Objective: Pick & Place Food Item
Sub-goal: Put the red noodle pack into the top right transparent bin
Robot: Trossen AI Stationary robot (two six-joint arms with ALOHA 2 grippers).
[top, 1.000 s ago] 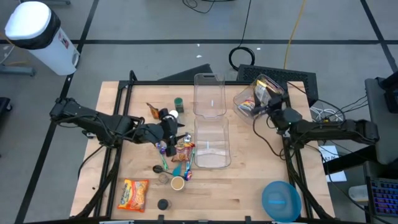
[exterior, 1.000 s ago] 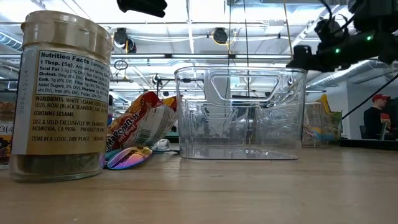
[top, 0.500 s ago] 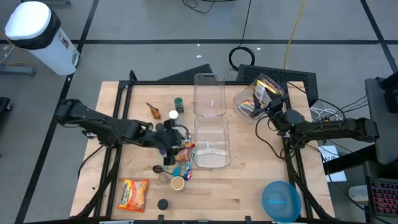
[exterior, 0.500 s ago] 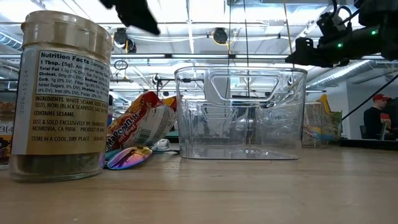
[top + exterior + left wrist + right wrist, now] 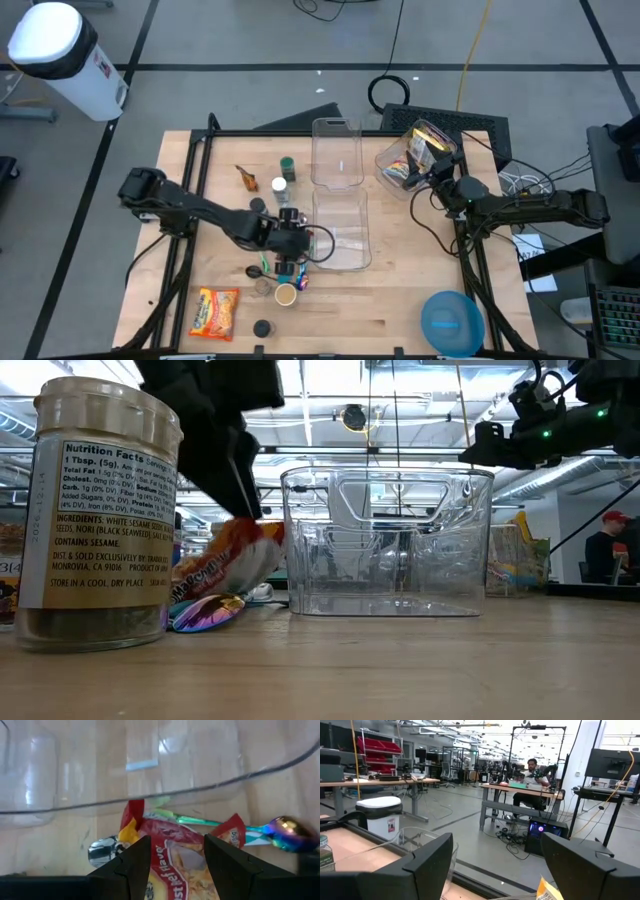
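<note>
Snack packet point(image 5: 172, 865) lies directly beneath the left gripper point(image 5: 172, 862), between its spread, unclenched fingers. Right gripper point(image 5: 497, 865) hovers released.

A red and yellow snack packet point(image 5: 175, 855) lies crumpled on the tabletop point(image 5: 400, 300), just beside the clear plastic bin point(image 5: 342, 235) and over an iridescent spoon point(image 5: 280, 827).

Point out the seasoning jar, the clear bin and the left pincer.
seasoning jar point(image 5: 100, 520), low view, on its nutrition label.
clear bin point(image 5: 385, 595), low view, on its front wall.
left pincer point(image 5: 173, 855), left wrist view, midway between its fingertips, over the red snack packet point(image 5: 172, 840).
</note>
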